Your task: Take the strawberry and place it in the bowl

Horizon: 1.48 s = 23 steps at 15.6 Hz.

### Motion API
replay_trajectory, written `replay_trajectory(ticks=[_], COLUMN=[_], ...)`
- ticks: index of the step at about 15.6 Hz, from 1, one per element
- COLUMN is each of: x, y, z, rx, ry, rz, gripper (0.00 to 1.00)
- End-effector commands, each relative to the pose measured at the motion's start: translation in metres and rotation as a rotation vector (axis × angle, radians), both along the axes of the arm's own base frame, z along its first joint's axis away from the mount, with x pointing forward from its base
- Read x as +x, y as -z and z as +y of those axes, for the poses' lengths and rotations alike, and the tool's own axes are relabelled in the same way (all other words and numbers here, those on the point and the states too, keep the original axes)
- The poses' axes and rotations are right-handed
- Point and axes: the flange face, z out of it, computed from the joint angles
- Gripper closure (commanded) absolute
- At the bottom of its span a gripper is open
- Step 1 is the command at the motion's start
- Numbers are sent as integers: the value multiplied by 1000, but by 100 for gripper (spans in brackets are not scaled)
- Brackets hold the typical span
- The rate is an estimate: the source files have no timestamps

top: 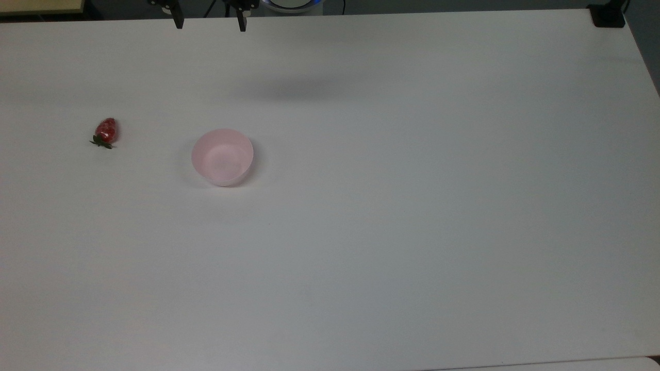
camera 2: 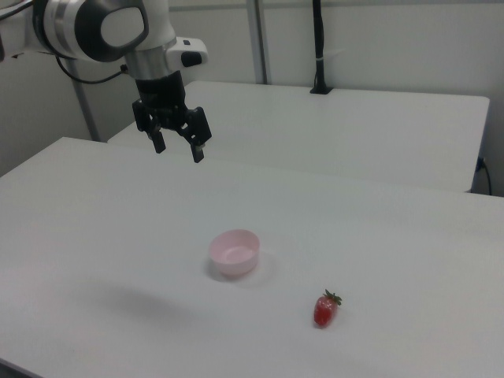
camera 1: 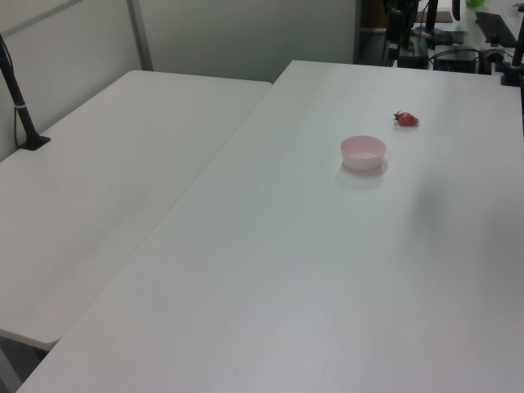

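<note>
In the top view, the small glossy red strawberry (top: 105,132) is lying on the white table (top: 392,216), well apart from the empty pale pink round bowl (top: 222,157). In the left view, both are sitting untouched. In the right view, the black two-finger gripper (camera 2: 178,148) is hanging high with fingers spread, grasping nothing; every step is waiting.

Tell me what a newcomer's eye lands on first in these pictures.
The red strawberry stands out against the bare white table, lying alone toward the top view's left. Beside it, apart, sits the empty pale pink bowl. In the right view the open gripper hangs high above the table, behind the bowl.
</note>
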Motion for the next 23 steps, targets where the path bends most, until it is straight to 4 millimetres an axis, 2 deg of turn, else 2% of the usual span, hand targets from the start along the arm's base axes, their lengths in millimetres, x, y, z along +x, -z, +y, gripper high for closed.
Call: replay_trajectory(ticks=[1,5,10,13,15,16,18,20,23], x=[-1,-2,-8,-5,0,-1,-4,-18,-22], y=[2,2,9,28,58,75,93,116,164], z=[1,-4,-39,-68,-87,-107,-146,-188,-231], rx=[15,12,-5,-36,-91,-91,-98,-96,-114], ry=[7,-1,-157,-189,-169,-139,-75,-25,-27], rz=[-14,-14,7,48,120,145,119,102,63], gripper=[0,0,0,0,0,0,0,0,0])
